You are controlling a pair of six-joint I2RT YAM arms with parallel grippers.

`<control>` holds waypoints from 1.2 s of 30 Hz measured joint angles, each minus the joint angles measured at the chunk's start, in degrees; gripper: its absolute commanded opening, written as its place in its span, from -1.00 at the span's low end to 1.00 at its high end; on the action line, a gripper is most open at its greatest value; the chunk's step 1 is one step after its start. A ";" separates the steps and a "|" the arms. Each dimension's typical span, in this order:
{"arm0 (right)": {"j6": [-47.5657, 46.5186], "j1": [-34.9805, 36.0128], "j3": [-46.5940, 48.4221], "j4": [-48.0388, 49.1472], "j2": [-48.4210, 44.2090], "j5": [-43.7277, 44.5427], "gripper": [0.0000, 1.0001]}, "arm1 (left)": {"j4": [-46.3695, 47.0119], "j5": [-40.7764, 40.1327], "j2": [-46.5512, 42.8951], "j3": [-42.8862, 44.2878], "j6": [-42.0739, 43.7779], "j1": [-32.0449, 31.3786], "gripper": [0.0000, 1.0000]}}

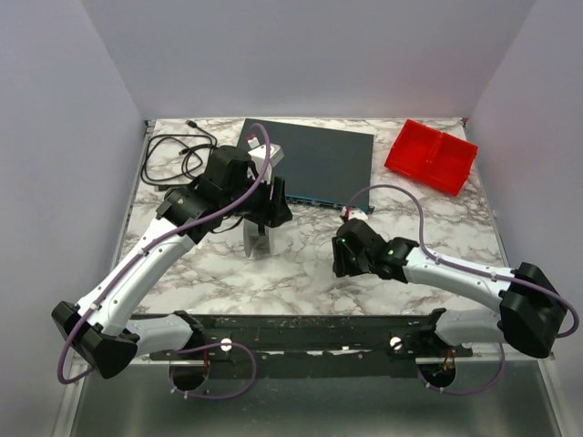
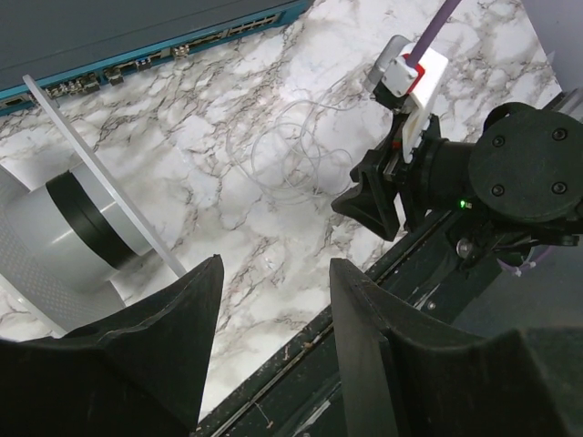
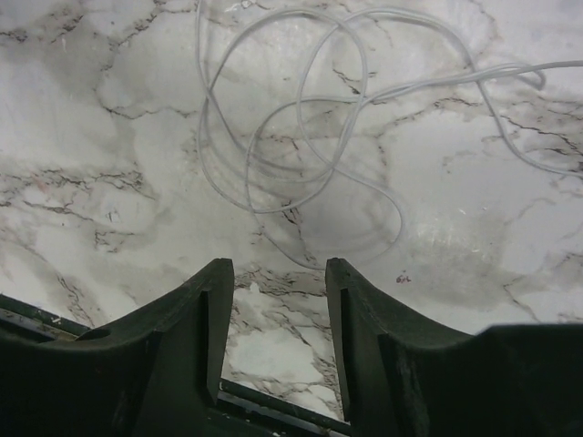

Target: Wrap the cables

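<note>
The cable is a very thin white wire lying in loose loops on the marble table; it shows faintly in the left wrist view. My right gripper is open and empty, its fingertips just short of the nearest loop; in the top view it sits mid-table. My left gripper is open and empty, angled toward the middle of the table. A grey-white spool with a black band and a clear flange stands just left of its fingers, under the gripper in the top view.
A dark flat network switch lies at the back centre, a red bin at the back right and a thicker black cord at the back left. A black rail runs along the near edge.
</note>
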 measured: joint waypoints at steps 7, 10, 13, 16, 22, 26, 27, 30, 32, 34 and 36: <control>-1.09 0.81 -0.35 4.33 4.85 -1.70 0.10 | 0.07 0.00 0.00 -0.46 -0.07 0.00 0.04; -1.66 1.01 -0.35 5.40 7.34 -1.68 0.10 | 0.09 0.00 0.00 -0.83 -0.07 0.00 0.04; -2.05 1.25 -0.33 5.77 9.51 -1.51 0.10 | 0.09 0.00 0.00 -1.11 -0.07 0.00 0.04; -2.32 1.46 -0.33 5.88 10.32 -1.16 -0.04 | 0.11 0.00 0.00 -1.18 -0.07 0.00 0.04; -2.80 1.57 0.00 5.92 10.49 -0.94 -0.81 | 0.15 0.00 0.00 -1.20 -0.04 0.00 0.04; -2.91 1.57 1.33 4.85 9.35 -0.59 -0.99 | 0.15 0.00 0.00 -1.20 -0.04 0.00 0.04; -2.93 1.60 1.97 4.04 8.41 -0.26 -0.99 | 0.15 0.00 0.00 -1.20 -0.04 0.00 0.04; -3.06 1.57 4.94 1.14 4.50 1.14 -0.99 | 0.17 0.00 0.02 -1.20 -0.02 0.00 0.04; -3.26 1.60 8.17 -0.66 2.05 1.99 -0.99 | 0.22 0.02 0.07 -1.20 -0.02 0.00 0.04; -3.56 1.60 11.91 -1.99 0.46 2.64 -0.99 | 0.26 0.07 0.15 -1.20 0.00 0.00 0.04; -4.02 1.60 15.80 -3.04 -0.46 3.39 -0.99 | 0.35 0.13 0.37 -1.18 0.04 0.00 0.04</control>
